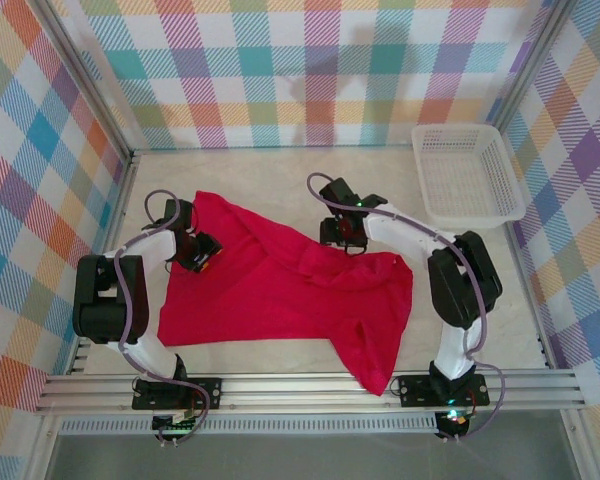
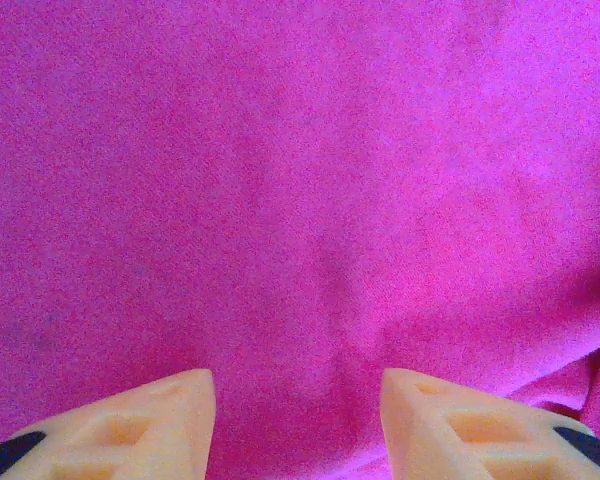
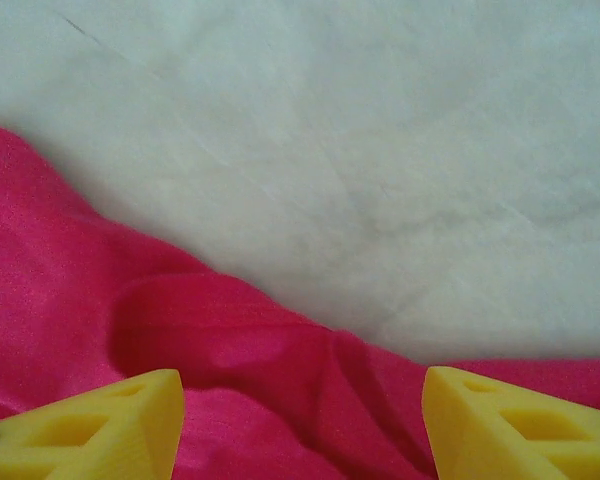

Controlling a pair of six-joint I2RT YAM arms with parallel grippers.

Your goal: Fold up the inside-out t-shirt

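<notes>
Close to the lens, the right gripper point(image 3: 300, 385) holds its fingers wide apart and empty, their bases cut off by the frame. It sits above the far edge of the inside-out t-shirt point(image 1: 280, 290). The shirt sprawls crumpled on the table point(image 1: 280, 170) between both arms, one corner drooping over the near rail. A white basket point(image 1: 468, 170) sits far right. The left gripper point(image 2: 295, 380), also parted and empty, sits over plain cloth where no seam or collar can be made out.

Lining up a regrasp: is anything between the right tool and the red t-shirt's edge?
Nothing visible. The right tool hangs open right over the t-shirt edge, with only red cloth and bare table showing below it. The white basket sits off at the table's far right corner, well clear.
</notes>
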